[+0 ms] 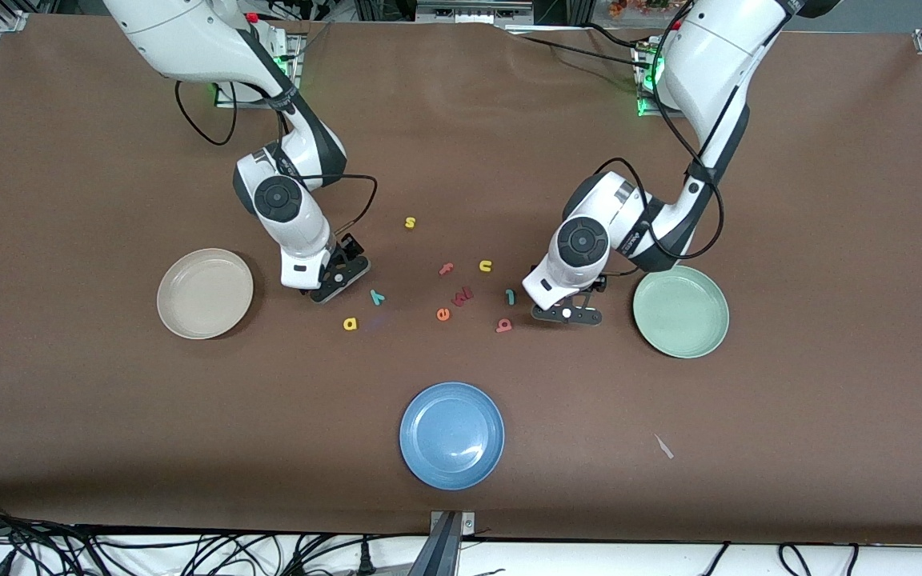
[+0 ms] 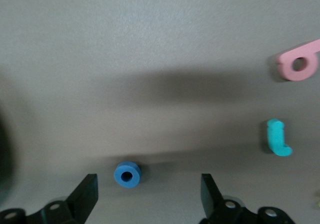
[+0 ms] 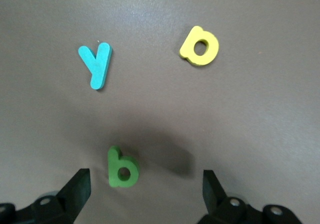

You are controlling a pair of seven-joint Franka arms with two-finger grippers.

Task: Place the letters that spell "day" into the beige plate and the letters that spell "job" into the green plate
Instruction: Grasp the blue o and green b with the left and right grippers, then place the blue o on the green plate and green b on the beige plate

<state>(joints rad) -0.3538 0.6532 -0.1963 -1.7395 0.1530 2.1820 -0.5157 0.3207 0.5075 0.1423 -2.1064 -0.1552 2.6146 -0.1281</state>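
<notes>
Two glossy white jointed arms with dark grey round joint caps, black looping cables, black two-finger left gripper and right gripper, green base lights

Only readable characters are the foam letters lying on the brown table, among them yellow "s", pink "f", yellow "u", teal "y", yellow "a", orange "e", salmon "b", green "b". No brand or number legible.

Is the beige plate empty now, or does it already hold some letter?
Empty. The beige plate shows only its bare inside in the front view.
</notes>
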